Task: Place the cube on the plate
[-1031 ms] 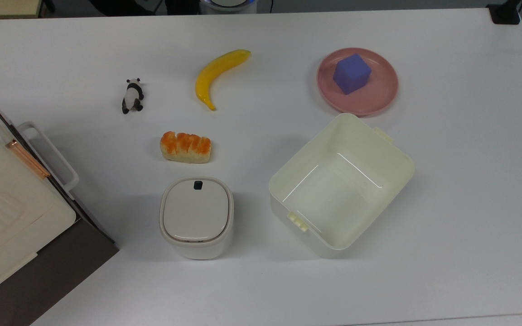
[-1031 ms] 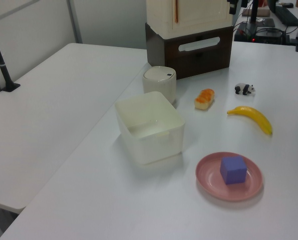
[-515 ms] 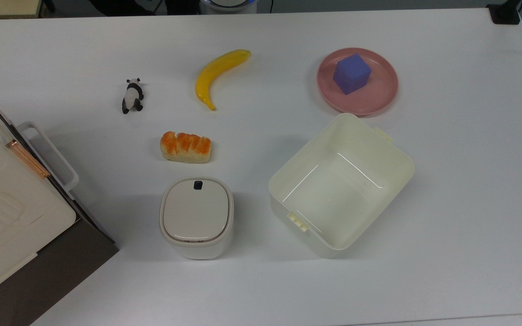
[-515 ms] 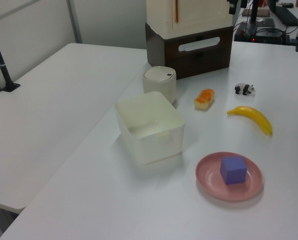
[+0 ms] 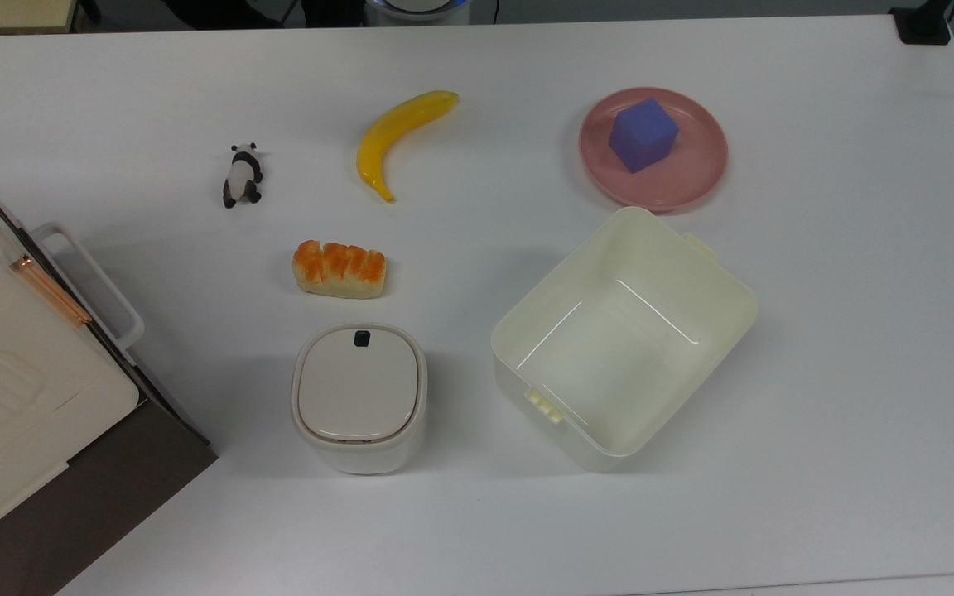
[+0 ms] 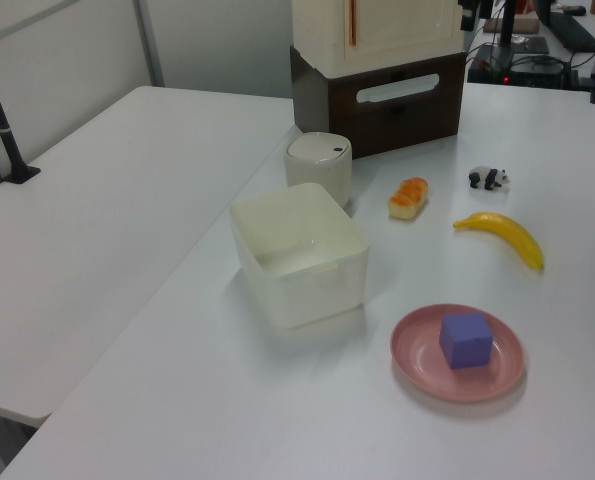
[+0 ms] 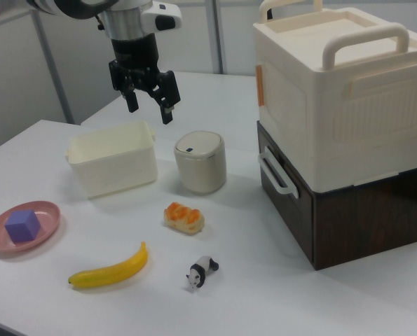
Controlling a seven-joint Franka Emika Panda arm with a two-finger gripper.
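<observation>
The blue-purple cube (image 5: 643, 135) (image 6: 465, 339) (image 7: 22, 225) rests on the round pink plate (image 5: 696, 170) (image 6: 417, 352) (image 7: 43, 213), a little off its centre. In the right view my gripper (image 7: 149, 103) hangs high in the air, open and holding nothing. There it appears above the cream tub, well away from the plate at the right view's lower left.
A cream rectangular tub (image 5: 725, 319) sits beside the plate. A lidded white bin (image 5: 358, 396), a bread roll (image 5: 339, 268), a banana (image 5: 398, 132) and a panda figure (image 5: 241, 175) lie on the white table. A cream case on a brown box (image 7: 348, 126) stands at the table's edge.
</observation>
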